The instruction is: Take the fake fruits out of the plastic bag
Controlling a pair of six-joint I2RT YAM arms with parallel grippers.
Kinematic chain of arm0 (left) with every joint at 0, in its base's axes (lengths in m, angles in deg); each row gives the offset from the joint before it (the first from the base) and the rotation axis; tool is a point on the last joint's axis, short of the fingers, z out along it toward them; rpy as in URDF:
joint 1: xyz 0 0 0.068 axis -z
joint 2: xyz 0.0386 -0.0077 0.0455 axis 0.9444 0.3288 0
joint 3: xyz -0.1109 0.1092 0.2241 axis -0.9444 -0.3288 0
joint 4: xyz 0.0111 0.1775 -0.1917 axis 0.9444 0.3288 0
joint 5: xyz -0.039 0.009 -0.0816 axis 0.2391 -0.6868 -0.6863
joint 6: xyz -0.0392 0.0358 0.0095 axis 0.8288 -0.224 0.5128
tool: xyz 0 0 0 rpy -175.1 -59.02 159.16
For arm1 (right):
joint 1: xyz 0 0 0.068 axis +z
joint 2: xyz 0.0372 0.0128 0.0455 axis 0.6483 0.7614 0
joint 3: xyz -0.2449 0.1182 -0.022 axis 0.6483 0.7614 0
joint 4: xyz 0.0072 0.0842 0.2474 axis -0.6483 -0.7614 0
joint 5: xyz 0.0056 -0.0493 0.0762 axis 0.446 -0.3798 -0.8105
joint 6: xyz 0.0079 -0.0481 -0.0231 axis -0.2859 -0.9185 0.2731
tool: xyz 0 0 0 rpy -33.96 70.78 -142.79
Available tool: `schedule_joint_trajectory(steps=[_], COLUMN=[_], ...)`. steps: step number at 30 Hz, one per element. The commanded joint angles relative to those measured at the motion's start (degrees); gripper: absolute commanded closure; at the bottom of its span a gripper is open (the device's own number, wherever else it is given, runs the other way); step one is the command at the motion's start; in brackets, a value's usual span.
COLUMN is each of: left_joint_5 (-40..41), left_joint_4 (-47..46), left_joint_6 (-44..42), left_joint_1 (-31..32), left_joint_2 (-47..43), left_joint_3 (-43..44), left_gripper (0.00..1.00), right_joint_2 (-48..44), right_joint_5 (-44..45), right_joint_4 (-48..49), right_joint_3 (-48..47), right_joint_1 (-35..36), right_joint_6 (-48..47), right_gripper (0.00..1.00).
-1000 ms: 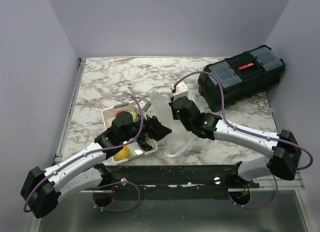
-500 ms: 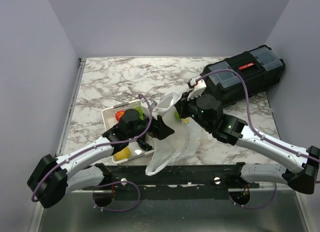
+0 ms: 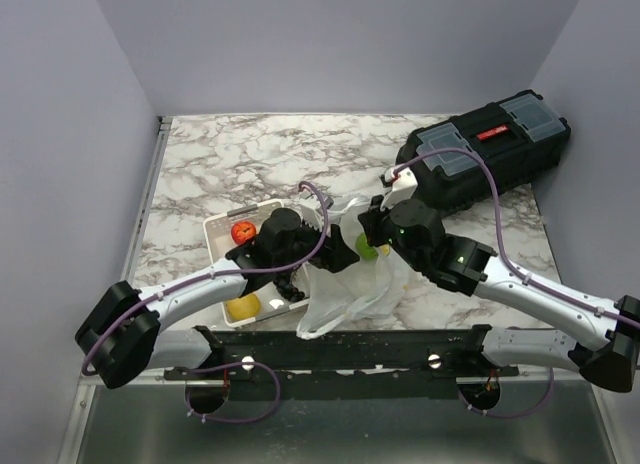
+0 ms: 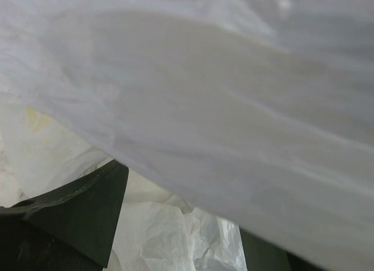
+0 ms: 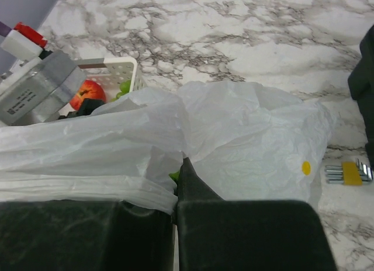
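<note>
**Bag held up, one fruit in sight.** R gripper [image 5: 177, 195] is clenched on a fold of the plastic bag [image 3: 350, 284], holding the film up off the tabletop [image 3: 220, 164]. L gripper [image 4: 181, 224] sits at the bag's left side, fingers spread, w/ nothing btwn them but loose white film. One round green ball [image 3: 367, 247] shows inside the bag just below the R gripper. Can't tell if more fruits lie in there.

Risks, as judged from here:
- Thin film may slip or tear out of the R pinch, dropping bag and ball.
- L wrist view is all film, so closing now would likely catch plastic, not fruit.
- A tilted bag could let the ball roll toward the near edge.

Count:
- 2 arms, 1 bag, 1 green ball in it.
- 1 white tray [image 3: 214, 227] left of the bag w/ 1 red apple [image 3: 242, 231], 1 yellow fruit [image 3: 243, 306] and 1 dark grape cluster [image 3: 290, 289], partly under the L arm.
- 1 black toolbox [image 3: 485, 149] at the far right corner.
</note>
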Motion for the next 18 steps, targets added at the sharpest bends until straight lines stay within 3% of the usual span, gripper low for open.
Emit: schedule_joint_trajectory(steps=[1, 4, 10, 18], left_joint_5=[7.1, 11.5, 14.5, 14.0], left_joint_4=[-1.5, -3.0, -13.6, -23.6], left_joint_6=[-1.3, -1.1, -4.6, -5.1], left_joint_1=[2.6, 3.9, 5.9, 8.4], left_joint_2=[1.5, 3.7, 8.4, 0.8], left_joint_3=[2.3, 3.1, 1.9, -6.0], left_gripper=[0.31, 0.31, 0.42, 0.43], right_joint_2=[-2.2, -3.2, -5.8, -7.3], right_joint_5=[6.0, 6.5, 6.3, 7.6], right_joint_4=[-6.4, -8.6, -10.1, -10.2], right_joint_3=[1.0, 1.7, 2.8, 3.0], right_joint_1=[-0.1, 0.0, -0.1, -0.1], right_joint_6=[1.3, 2.0, 4.1, 4.2], right_gripper=[0.92, 0.87, 0.85, 0.83])
